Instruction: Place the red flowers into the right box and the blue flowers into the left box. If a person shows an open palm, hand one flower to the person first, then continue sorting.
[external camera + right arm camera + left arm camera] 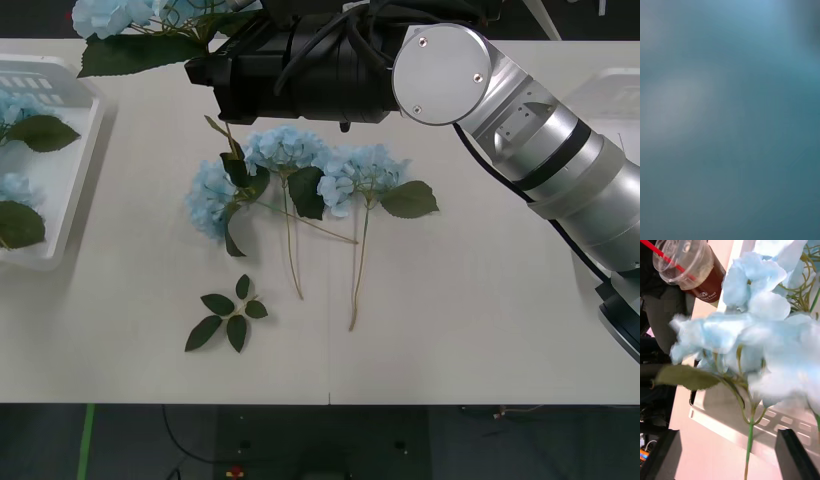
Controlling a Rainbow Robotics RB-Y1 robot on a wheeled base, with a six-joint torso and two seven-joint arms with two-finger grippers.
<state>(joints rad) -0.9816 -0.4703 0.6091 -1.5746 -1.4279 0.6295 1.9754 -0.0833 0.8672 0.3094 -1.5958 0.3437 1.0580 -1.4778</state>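
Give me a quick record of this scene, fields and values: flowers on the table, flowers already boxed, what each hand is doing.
loose blue flowers: three stems, mid-table
leaf sprig: lies alone, nearer the robot
left box: holds at least two blue flowers
right box: a corner visible behind the right arm
left hand: open, black fingers apart, a blue flower in front over the tray
right hand: view blurred, holding a blue flower
cup: beside the tray

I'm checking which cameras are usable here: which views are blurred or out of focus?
Right wrist view: a featureless teal blur. Left wrist view: the nearest blue flowers are soft, the plastic cup behind sharper. Front view: sharp on the table's flowers, with soft shadows.
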